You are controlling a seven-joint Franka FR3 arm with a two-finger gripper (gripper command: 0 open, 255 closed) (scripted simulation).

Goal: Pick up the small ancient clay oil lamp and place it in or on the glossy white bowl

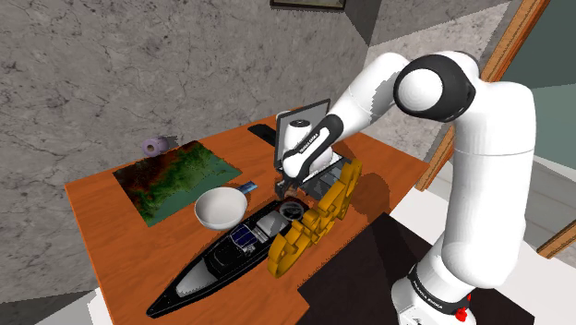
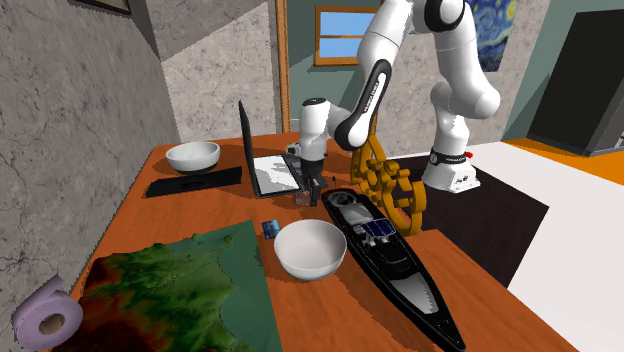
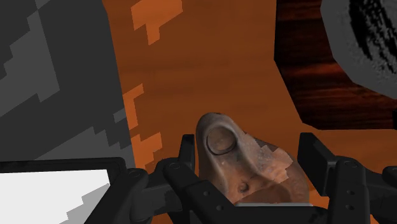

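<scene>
Gripping state: fingers [image 3: 188, 156] spread and straddling the oil lamp [image 3: 235, 162], not clenched; one pad close against its side, a sliver of table [image 3: 191, 70] visible at the other; no hold confirmed.
Gripper: gripper [image 2: 312, 190] down at table level, pointing near vertical; judged so as to drop over the piece from above.
Oil lamp: brownish, clay-like, resting on the table, centred between the fingers with the filling hole facing up; judged squared up for a pinch across the body.
Step in hand: judged as closing for the grasp; lift not yet done.
Close neighbours: open laptop [image 2: 265, 165] just beside on one flank, stern of the black model boat [image 2: 390, 255] just beside on the other; narrow slot, hence the top-down approach.
Further out: yellow chain [image 2: 395, 190] lying along the boat's far side, near the arm.
Destination: white bowl [image 2: 310, 250] upright and open, beside the boat's midsection, near the lamp but apart.
Query: second white bowl [image 2: 193, 156] beyond the laptop, sitting behind a black slab [image 2: 195, 183]; nearer bowl judged the likelier target, not certain.
Risk: clipping the laptop or boat on the lift.
</scene>
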